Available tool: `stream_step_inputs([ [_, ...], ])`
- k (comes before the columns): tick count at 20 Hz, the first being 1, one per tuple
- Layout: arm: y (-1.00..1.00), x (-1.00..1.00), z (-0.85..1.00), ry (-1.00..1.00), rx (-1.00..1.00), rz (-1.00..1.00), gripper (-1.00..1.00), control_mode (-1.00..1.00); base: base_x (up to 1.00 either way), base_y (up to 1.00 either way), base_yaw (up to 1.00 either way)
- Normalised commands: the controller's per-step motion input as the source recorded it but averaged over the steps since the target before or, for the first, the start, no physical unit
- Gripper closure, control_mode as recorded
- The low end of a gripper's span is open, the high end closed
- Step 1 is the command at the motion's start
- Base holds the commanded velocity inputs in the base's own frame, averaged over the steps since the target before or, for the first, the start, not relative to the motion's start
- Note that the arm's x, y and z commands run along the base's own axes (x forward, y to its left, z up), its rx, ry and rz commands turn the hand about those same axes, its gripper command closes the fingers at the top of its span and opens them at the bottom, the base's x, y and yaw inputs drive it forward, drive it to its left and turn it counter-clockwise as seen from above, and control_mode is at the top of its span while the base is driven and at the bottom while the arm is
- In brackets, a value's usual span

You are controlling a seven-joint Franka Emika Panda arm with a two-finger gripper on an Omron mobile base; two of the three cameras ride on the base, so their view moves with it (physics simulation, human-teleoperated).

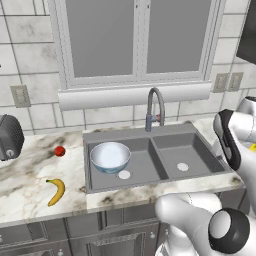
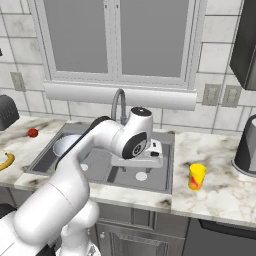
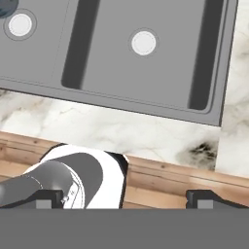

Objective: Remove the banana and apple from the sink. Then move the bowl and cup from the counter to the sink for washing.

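The bowl (image 1: pixel 110 156) is sitting in the left basin of the sink (image 1: pixel 200 176), just beside that basin's white drain (image 1: pixel 124 175); the right basin is holding nothing but its own drain (image 1: pixel 182 167). The banana (image 1: pixel 56 191) and the apple (image 1: pixel 59 151) are lying on the counter (image 1: pixel 25 185) left of the sink, apart from each other. The cup (image 2: pixel 196 177) is standing upright on the counter right of the sink, well away from my claw (image 3: pixel 124 198), which I am holding wide open and gripping nothing, above the sink's front edge. The faucet (image 1: pixel 155 107) is arching over the divider. A dark appliance (image 2: pixel 247 147) is standing beyond the cup.
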Motion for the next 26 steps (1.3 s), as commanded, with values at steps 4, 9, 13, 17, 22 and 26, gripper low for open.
stream_step_inputs([
  [4,-0.15,0.01,0.07,0.01,0.00,0.00,-1.00,-1.00,0.00,0.00,0.00],
  [9,-0.17,0.02,0.06,0.02,0.00,0.00,-1.00,-1.00,0.00,0.00,0.00],
  [13,-0.18,0.02,0.05,0.02,0.00,0.00,-1.00,-1.00,0.00,0.00,0.00],
  [17,-0.18,0.00,0.07,0.00,0.00,0.00,-1.00,-1.00,0.00,0.00,0.00],
  [22,-0.13,0.02,0.06,0.00,-0.02,0.00,-1.00,-1.00,0.00,0.00,0.00],
  [26,-0.13,0.02,0.04,0.00,-0.03,0.00,-1.00,-1.00,0.00,0.00,0.00],
])
